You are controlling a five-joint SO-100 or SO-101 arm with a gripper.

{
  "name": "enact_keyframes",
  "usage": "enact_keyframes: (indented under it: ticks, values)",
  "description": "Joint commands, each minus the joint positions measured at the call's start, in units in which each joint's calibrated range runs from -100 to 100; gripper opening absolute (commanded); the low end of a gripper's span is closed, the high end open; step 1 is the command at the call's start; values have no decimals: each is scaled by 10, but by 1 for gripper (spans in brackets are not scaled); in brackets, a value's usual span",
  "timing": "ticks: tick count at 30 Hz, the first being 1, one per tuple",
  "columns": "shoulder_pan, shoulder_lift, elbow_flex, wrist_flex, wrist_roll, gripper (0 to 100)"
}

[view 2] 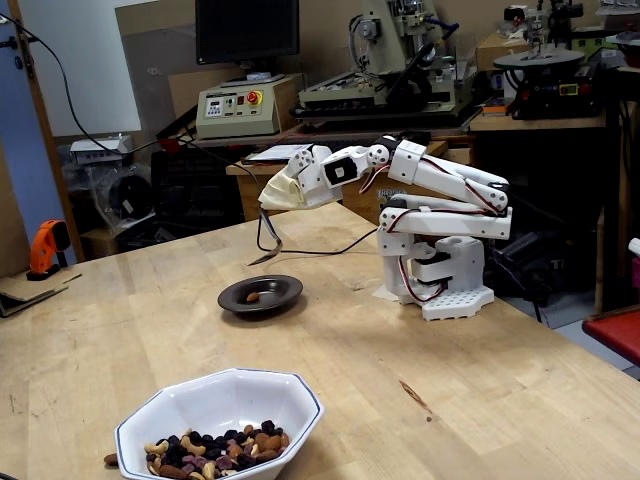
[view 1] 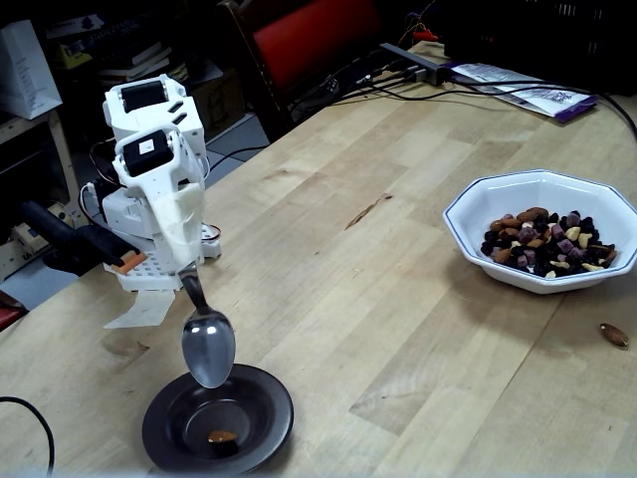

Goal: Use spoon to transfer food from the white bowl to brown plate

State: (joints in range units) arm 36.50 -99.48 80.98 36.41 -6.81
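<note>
Near the bench corner where my arm's base sits, the gripper (view 1: 184, 269) has its fingers clamped tight on the thin handle of the spoon (view 1: 207, 344), which hangs bowl-down and tilted. From one fixed view I see the spoon's bowl just above the far rim of the brown plate (view 1: 261, 423), not touching it; the other fixed view confirms a clear gap between the spoon (view 2: 266, 249) and the plate (view 2: 284, 299). I can't make out anything lying in the spoon. One almond (view 1: 222, 436) rests in the plate's well. Well apart, toward the opposite side of the bench, the white bowl (view 1: 488, 204) holds the rest of the food (view 1: 545, 244), heaped against one wall. A stray almond (view 1: 613, 335) lies on the bench just beside the bowl.
</note>
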Motion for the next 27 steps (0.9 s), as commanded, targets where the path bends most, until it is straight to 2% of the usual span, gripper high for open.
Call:
enact_keyframes:
  ticks: [1,10,18,27]
  values:
    - [2,-5,-9,-4,-2,5]
    - [-5,-5,-3,-4,-2,5]
    - [-98,-5,-9,-5,-2,5]
    - [-101,-5,-10,-5,-3,5]
